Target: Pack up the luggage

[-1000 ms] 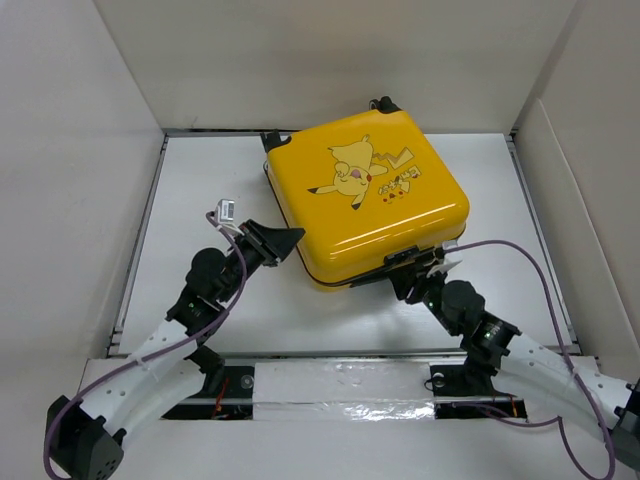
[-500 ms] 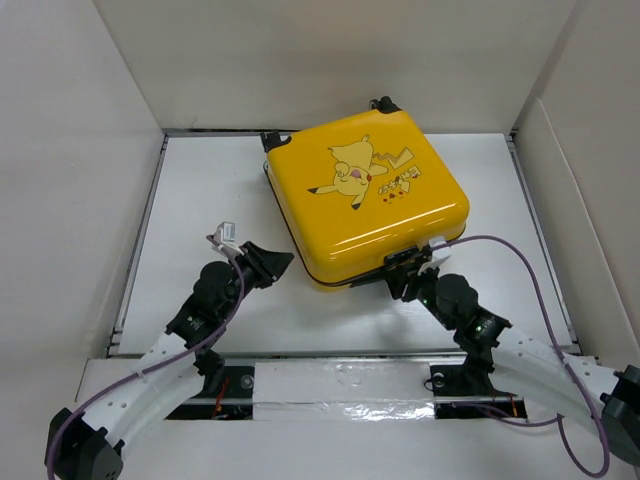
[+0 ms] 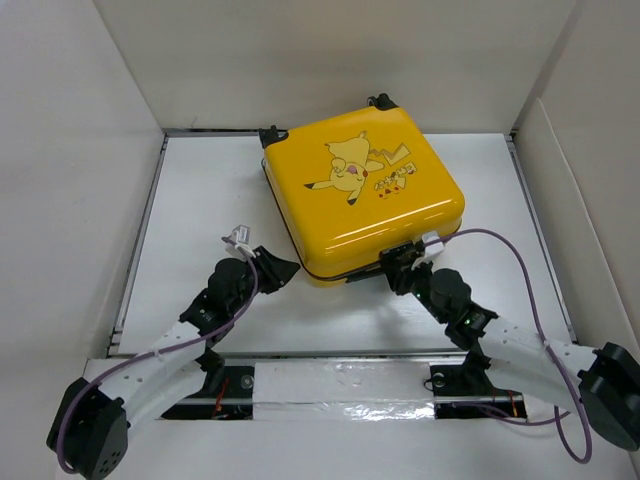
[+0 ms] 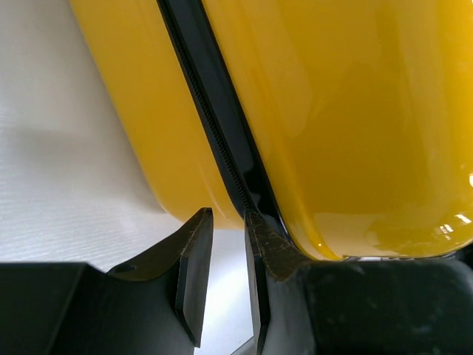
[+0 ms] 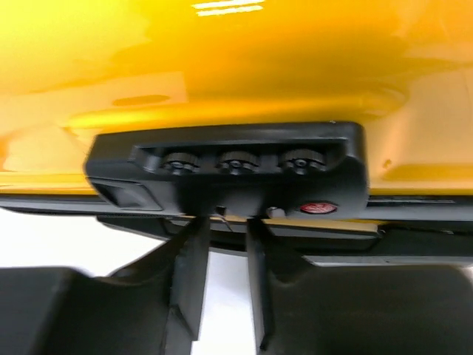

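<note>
Just beyond the right gripper (image 5: pixel 225 229), the luggage (image 3: pixel 360 190) (lock side)

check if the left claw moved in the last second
Yes. The left claw has drawn back toward the silver tape strip along the near edge, sitting lower in the top view than before.

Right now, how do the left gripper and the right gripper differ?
Place: the left gripper is at the Pikachu suitcase's near-left corner; the right gripper is at its near side. Target: the left gripper faces the zipper seam, the right gripper the combination lock. Both show a narrow finger gap.
</note>
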Robot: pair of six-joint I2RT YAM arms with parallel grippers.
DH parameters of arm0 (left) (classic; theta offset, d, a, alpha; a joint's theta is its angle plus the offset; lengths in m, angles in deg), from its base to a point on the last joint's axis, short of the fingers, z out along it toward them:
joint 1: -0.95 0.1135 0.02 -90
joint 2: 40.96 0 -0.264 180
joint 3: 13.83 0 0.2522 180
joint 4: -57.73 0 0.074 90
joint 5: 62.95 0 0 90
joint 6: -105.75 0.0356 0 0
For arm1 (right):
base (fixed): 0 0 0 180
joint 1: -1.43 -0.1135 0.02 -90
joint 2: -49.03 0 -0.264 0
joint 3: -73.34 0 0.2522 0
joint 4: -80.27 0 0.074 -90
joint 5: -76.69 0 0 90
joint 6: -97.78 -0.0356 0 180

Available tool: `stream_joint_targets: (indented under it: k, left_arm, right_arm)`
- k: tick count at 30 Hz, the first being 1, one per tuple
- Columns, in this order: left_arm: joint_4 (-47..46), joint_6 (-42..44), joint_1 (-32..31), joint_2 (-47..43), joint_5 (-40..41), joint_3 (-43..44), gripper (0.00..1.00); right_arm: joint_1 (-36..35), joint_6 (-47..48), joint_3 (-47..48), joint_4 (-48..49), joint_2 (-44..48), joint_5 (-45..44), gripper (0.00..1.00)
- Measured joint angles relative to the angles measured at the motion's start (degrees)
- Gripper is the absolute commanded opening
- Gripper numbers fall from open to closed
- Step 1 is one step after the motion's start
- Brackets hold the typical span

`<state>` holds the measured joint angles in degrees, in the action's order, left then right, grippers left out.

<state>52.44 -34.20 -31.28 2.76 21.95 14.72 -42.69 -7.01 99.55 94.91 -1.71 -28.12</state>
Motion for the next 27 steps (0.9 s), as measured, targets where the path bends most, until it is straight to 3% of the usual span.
stream_joint_targets:
  k: [2,7,14,22,27]
  left_arm:
    - [-1.27,0.20,-0.35,0.96,-0.33,-0.44,0.22]
    - [-4.55,0.59,-1.09,4.13,-1.22,-0.72,0.22]
    - [-9.99,0.59,-1.07,9.07,-3.74,-0.72,0.21]
    - [-12.92,0.66,-2.93,12.76,-3.50,0.44,0.21]
    - [-13.14,0.57,-3.48,13.22,-3.04,0.68,0.21]
  right_arm:
    - [0.15,-0.04,-0.24,0.81,0.28,0.66,0.15]
    - [0.20,-0.17,-0.90,1.11,1.29,1.14,0.00]
    - [-0.48,-0.83,-1.20,2.19,0.63,1.60,0.00]
    - [-8.26,-1.29,0.92,-0.24,-0.59,-8.20,0.00]
    - [-8.92,-1.05,1.66,-3.52,1.73,-7.50,0.00]
